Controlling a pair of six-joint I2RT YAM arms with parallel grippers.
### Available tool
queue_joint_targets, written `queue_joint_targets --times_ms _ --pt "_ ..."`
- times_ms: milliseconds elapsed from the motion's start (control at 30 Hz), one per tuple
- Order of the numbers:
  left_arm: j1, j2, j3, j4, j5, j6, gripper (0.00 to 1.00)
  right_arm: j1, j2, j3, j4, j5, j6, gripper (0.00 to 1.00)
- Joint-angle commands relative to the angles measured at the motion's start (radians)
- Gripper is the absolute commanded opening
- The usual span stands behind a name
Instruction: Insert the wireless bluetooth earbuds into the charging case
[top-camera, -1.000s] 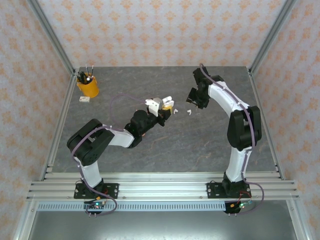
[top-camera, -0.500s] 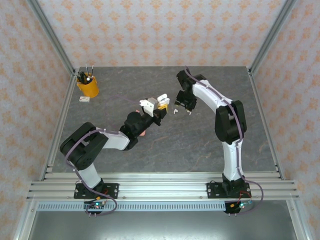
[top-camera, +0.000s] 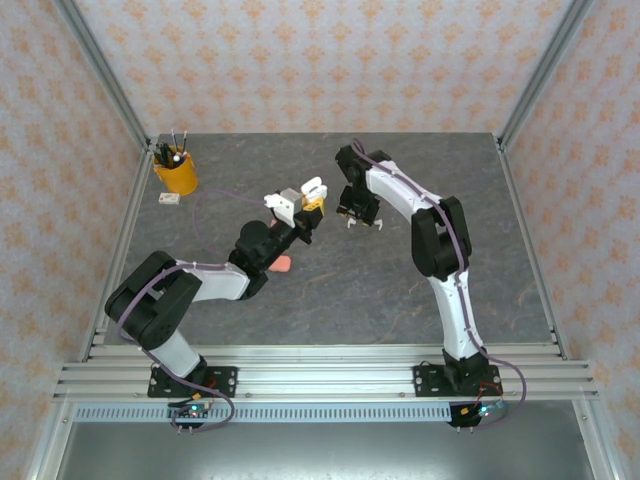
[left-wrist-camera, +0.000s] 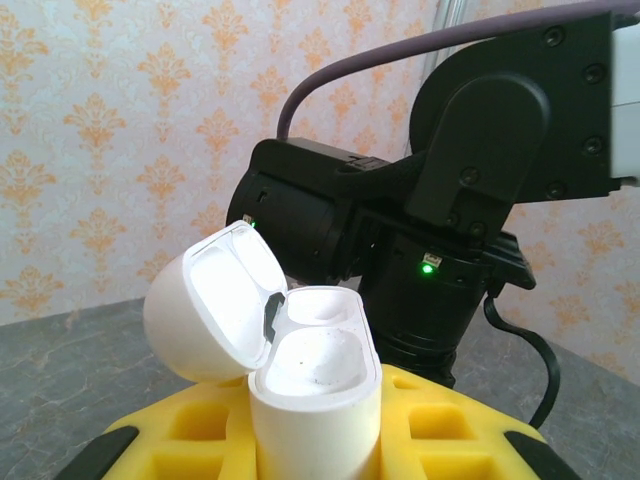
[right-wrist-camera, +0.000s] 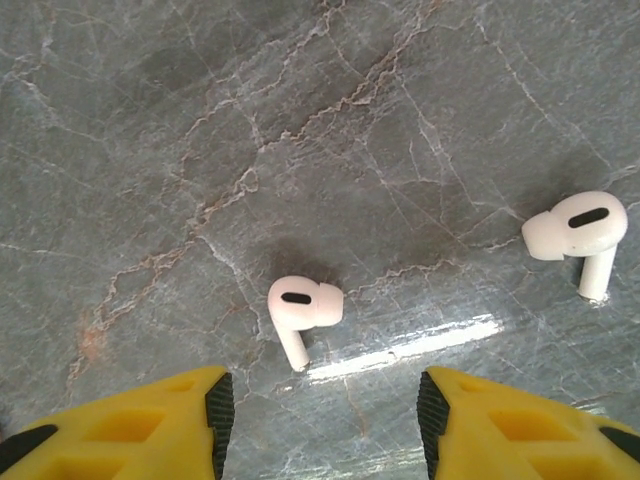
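White charging case (left-wrist-camera: 315, 375): lid swung back, wells look empty; I judge it is held up and open to receive an earbud.
Left gripper (left-wrist-camera: 320, 435): yellow fingers clamped on the case's lower body.
Right gripper (right-wrist-camera: 322, 415): fingers spread wide, nothing between them, poised above the grey marble table (right-wrist-camera: 150, 150).
Centre earbud (right-wrist-camera: 300, 312): white, lying on the table mid-frame, lined up with the gap between the fingers.
Second earbud (right-wrist-camera: 578, 232): white, at the right edge, apart from the first.
Next step: I judge a descent onto the centre earbud; none is cased yet.

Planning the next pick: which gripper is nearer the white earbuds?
Right. The right gripper hovers above the white earbuds; the left gripper holds the charging case to their left.
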Motion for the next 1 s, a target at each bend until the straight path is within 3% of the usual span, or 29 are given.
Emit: queue_joint_targets --times_ms 0,967 --pt "0.011 -0.032 -0.013 0.045 0.002 0.03 0.0 0.005 0.023 0.04 -0.039 0.026 0.016 0.54" --pt "0.014 -0.004 -0.011 0.051 0.017 0.008 0.0 0.008 0.146 0.139 -0.048 0.012 0.051 0.49"
